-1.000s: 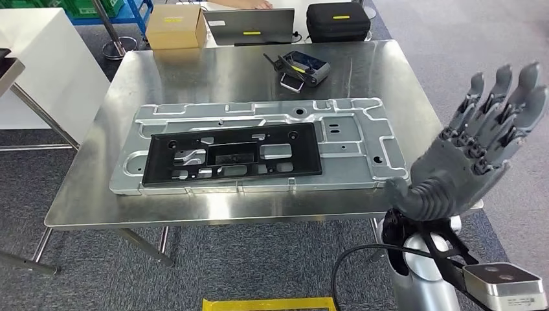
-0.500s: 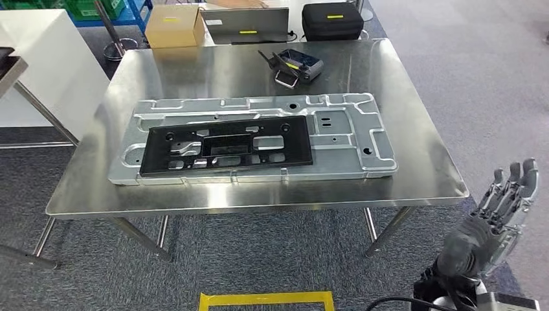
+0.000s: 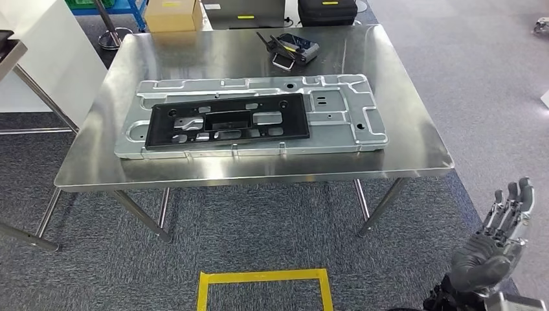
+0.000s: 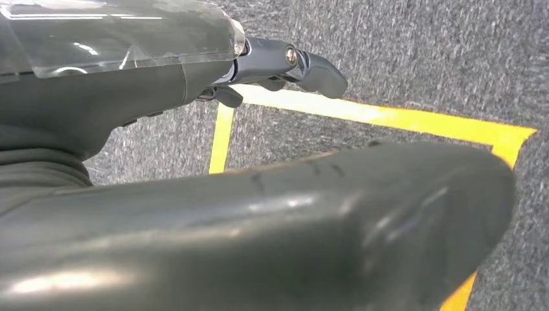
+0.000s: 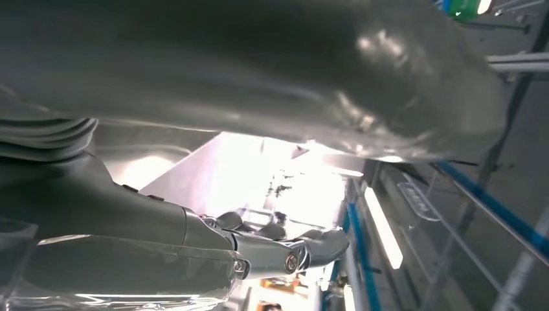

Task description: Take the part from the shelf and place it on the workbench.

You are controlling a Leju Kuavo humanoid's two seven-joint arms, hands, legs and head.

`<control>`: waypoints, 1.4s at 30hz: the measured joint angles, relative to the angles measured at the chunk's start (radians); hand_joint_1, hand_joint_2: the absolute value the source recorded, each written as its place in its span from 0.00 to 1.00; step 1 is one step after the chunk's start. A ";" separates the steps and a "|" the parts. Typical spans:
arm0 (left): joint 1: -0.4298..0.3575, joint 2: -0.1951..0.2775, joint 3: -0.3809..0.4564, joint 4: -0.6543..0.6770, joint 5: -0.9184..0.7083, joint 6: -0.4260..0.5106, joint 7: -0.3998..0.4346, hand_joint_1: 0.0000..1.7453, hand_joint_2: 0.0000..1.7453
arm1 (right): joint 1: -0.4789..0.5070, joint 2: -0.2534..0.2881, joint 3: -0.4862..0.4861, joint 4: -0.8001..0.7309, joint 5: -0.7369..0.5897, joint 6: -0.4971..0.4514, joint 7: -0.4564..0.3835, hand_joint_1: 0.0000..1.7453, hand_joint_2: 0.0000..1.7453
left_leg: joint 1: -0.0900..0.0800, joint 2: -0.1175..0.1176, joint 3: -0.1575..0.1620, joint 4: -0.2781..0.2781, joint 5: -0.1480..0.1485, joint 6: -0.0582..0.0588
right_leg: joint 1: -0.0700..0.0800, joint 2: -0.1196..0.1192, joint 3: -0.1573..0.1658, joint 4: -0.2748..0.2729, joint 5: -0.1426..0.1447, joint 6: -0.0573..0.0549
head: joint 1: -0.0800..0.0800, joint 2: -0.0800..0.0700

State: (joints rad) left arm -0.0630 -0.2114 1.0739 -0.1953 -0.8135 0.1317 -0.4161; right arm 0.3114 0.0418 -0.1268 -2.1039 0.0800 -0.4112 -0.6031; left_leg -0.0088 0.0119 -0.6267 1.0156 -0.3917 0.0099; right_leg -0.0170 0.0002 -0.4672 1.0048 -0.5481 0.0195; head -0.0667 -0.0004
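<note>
The black plastic part, a long frame with cut-outs, lies flat on a large silver stamped metal plate on the steel workbench. My right hand hangs low at the lower right, well off the bench's near right corner, with its fingers straight and nothing in it. In the right wrist view that hand is seen close up and holds nothing. My left hand hangs over grey carpet and yellow floor tape, its fingers stretched out and holding nothing.
A black remote controller lies at the bench's far edge. Behind it are a cardboard box, a laptop and a black case. A white cabinet stands at the left. A yellow tape square marks the carpet in front.
My right hand has dropped from beside the bench's right edge to low at the lower right. The whole view has shifted, so the bench now looks farther off.
</note>
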 joint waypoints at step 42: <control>0.002 0.003 0.006 0.000 -0.064 -0.008 0.003 0.00 0.00 | -0.362 0.020 -0.589 1.577 0.610 -0.070 0.105 0.00 0.00 | 0.029 -0.005 -0.010 0.222 -0.080 -0.048 | -0.004 -0.079 -0.077 -0.030 0.081 -0.026 | -0.001 0.000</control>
State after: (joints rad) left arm -0.0612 -0.2081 1.0798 -0.1957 -0.8779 0.1234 -0.4127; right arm -0.0510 0.0619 -0.7163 -0.5267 0.6900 -0.4815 -0.4986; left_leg 0.0201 0.0070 -0.6370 1.2371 -0.4712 -0.0385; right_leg -0.0210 -0.0791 -0.5440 0.9751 -0.4669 -0.0064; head -0.0675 -0.0004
